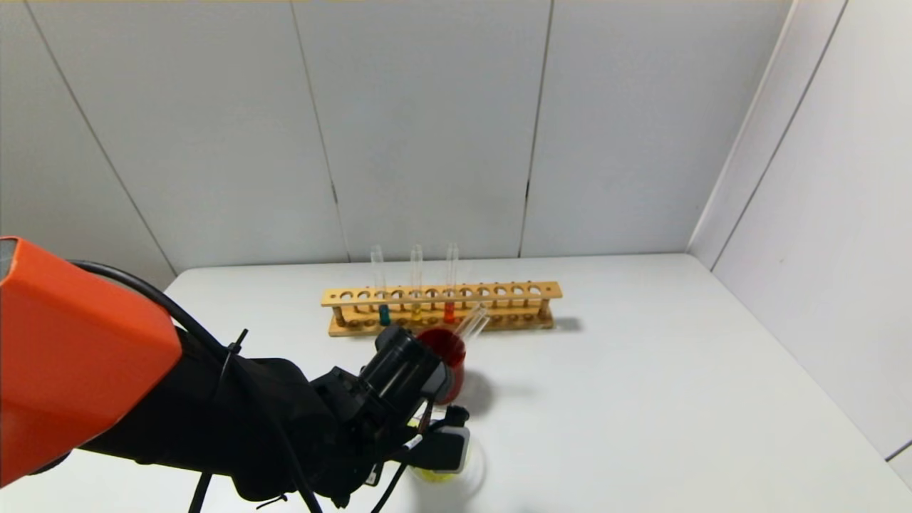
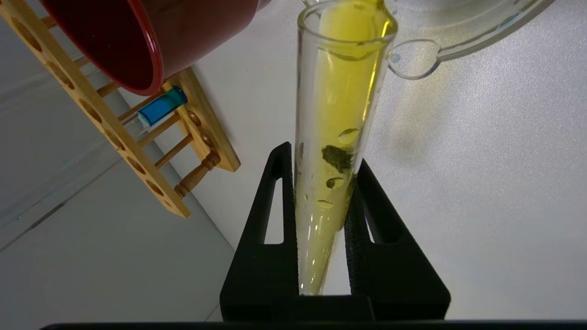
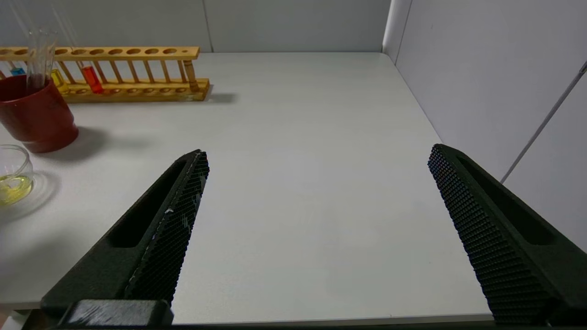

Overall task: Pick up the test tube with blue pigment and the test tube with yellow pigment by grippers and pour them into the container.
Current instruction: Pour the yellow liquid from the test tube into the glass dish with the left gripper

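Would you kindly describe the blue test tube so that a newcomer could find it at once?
Find the wooden rack at the back of the white table. Three tubes stand in it, behind the red cup. The test tube with blue pigment is the leftmost; its tip is teal-blue, while its neighbours' are yellow and orange-red.

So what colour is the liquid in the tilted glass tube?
Bright lemon yellow liquid, clearest in the left wrist view.

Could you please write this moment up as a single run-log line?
left gripper: shut on yellow tube, tipped into beaker | right gripper: open, idle | blue tube: in rack
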Tool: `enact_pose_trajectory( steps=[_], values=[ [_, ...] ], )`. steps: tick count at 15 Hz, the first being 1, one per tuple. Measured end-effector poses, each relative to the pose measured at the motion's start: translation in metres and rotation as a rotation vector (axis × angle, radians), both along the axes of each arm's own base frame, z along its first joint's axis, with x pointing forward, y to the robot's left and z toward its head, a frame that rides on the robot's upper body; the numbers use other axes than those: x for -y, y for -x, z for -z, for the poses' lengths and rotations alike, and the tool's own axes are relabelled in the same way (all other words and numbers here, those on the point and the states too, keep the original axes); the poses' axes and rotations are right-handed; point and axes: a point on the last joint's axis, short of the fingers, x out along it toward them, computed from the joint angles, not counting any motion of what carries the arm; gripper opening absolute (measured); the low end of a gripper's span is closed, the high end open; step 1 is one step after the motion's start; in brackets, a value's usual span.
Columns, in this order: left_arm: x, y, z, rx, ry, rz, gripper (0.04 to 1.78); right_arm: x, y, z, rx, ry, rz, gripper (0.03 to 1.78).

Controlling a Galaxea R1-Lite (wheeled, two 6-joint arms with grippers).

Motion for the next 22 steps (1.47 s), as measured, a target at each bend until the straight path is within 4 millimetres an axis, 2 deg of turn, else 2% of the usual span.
enact_pose_trajectory(
  steps=[7,15,22],
  values=[
    [-0.002,-0.005,0.005,-0.012,-0.051,0.006,0.33,0.0,0.0,0.0,0.0,0.0,0.0,1.75],
    [0.004,-0.009,-0.006,-0.007,-0.103,0.003,0.33,0.0,0.0,0.0,0.0,0.0,0.0,1.75],
    [0.005,-0.007,-0.008,-0.024,-0.165,0.012,0.33,0.0,0.0,0.0,0.0,0.0,0.0,1.75]
  ],
)
